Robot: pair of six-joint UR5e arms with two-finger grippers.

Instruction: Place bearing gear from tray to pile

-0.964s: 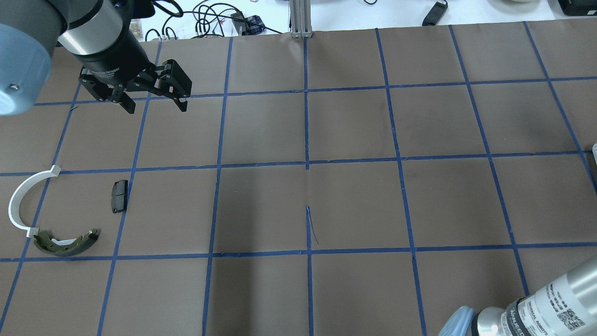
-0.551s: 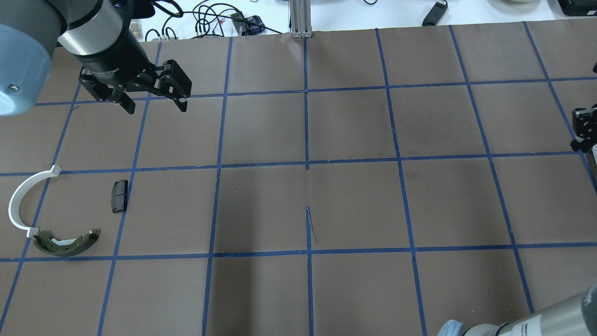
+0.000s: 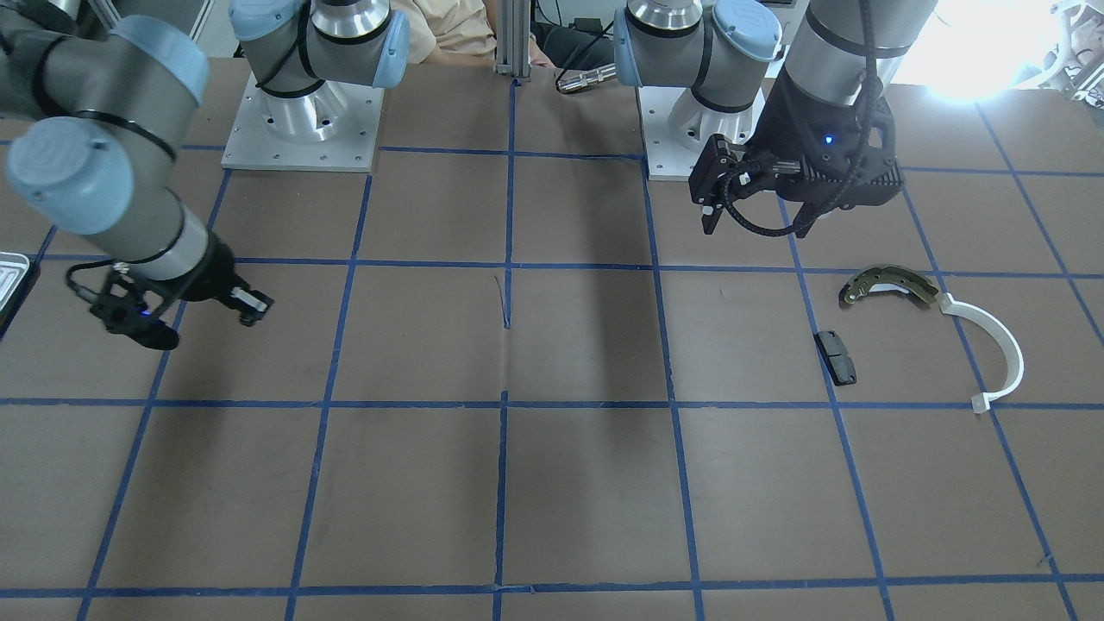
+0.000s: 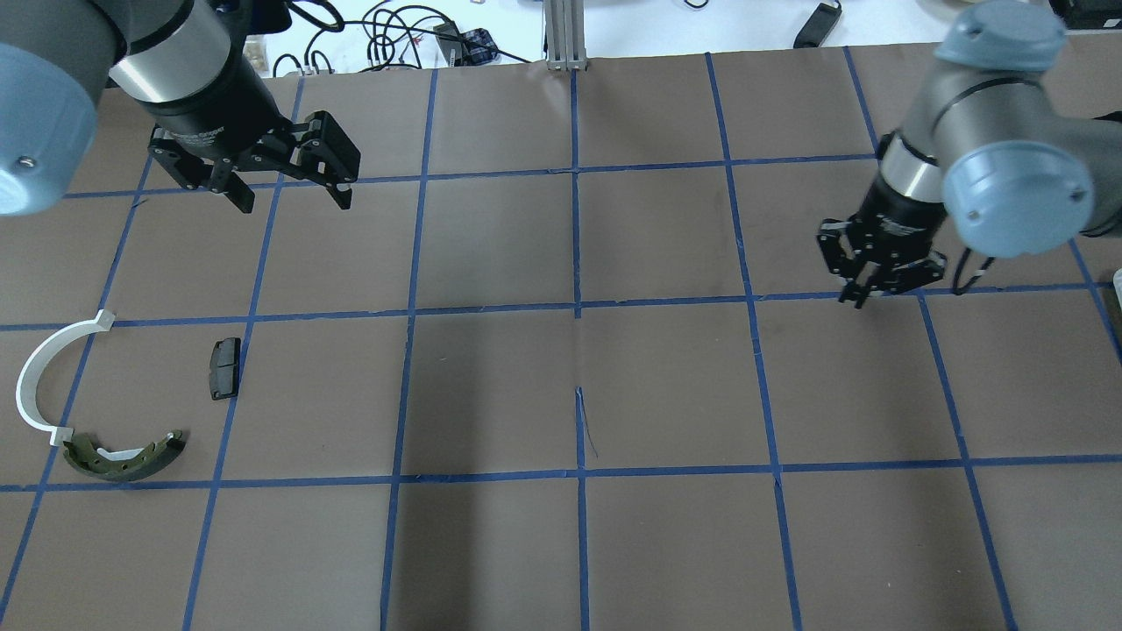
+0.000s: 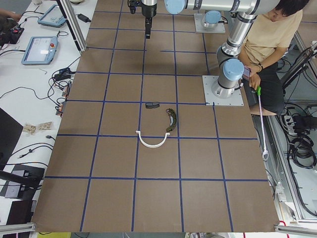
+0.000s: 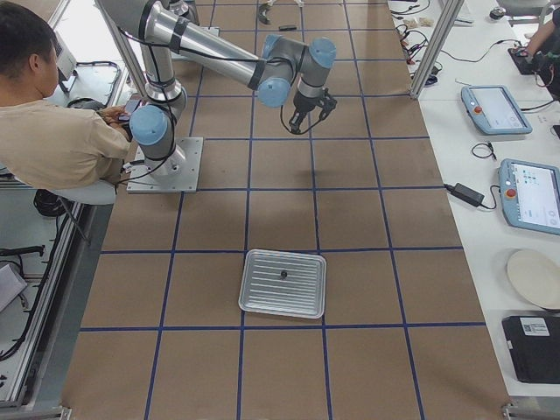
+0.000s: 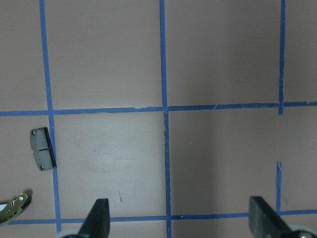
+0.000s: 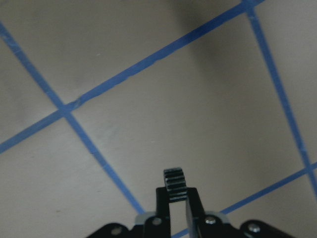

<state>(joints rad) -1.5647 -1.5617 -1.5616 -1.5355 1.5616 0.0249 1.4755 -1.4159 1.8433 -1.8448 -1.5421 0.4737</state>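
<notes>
My right gripper (image 8: 178, 193) is shut on a small black bearing gear (image 8: 174, 181), which sticks up between its fingertips. In the overhead view this gripper (image 4: 863, 294) hangs over the right half of the table, well left of the tray (image 6: 254, 306). The pile lies far left: an olive brake shoe (image 4: 123, 457), a white half-ring (image 4: 37, 377) and a black pad (image 4: 224, 368). My left gripper (image 4: 292, 202) is open and empty, beyond the pile. The pad (image 7: 42, 155) and the shoe's tip (image 7: 12, 208) show in the left wrist view.
The ridged silver tray holds one small dark part (image 6: 283, 275). A person (image 6: 52, 131) sits behind the robot bases. Cables (image 4: 386, 35) and tablets (image 6: 494, 105) lie on the white benches past the brown, blue-taped table.
My right arm has swung in from the right edge and moved left over the table, carrying the gear. The left arm and the pile have not moved.
</notes>
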